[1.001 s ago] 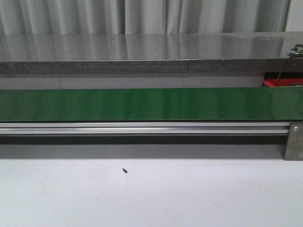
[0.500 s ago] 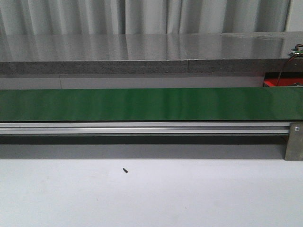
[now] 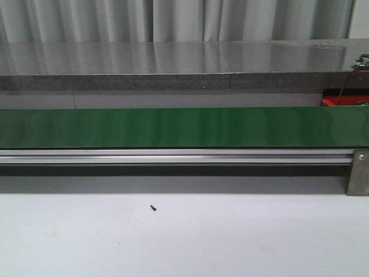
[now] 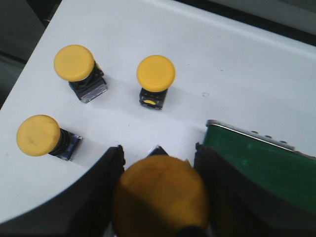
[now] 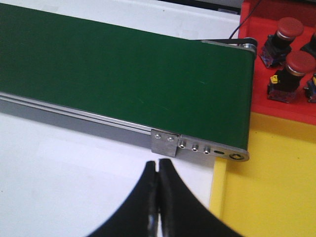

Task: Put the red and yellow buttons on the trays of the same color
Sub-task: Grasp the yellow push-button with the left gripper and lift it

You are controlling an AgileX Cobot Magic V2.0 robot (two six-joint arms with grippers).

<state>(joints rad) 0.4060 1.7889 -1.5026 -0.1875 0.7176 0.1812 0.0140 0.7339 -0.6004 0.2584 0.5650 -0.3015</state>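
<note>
In the left wrist view my left gripper (image 4: 158, 150) is shut on a yellow button (image 4: 160, 197), whose cap fills the gap between the two black fingers. Three more yellow buttons (image 4: 74, 62) (image 4: 156, 73) (image 4: 38, 135) stand upright on the white table beyond it. In the right wrist view my right gripper (image 5: 158, 165) is shut and empty over the white table, just in front of the belt's end. The yellow tray (image 5: 266, 197) lies beside it. The red tray (image 5: 256, 49) holds red buttons (image 5: 290, 27) (image 5: 300, 61). No gripper shows in the front view.
The green conveyor belt (image 3: 173, 127) runs across the front view on an aluminium rail (image 3: 173, 156). One belt end lies next to the left gripper (image 4: 261, 163), the other (image 5: 123, 74) reaches the trays. A small dark speck (image 3: 153, 208) lies on the table.
</note>
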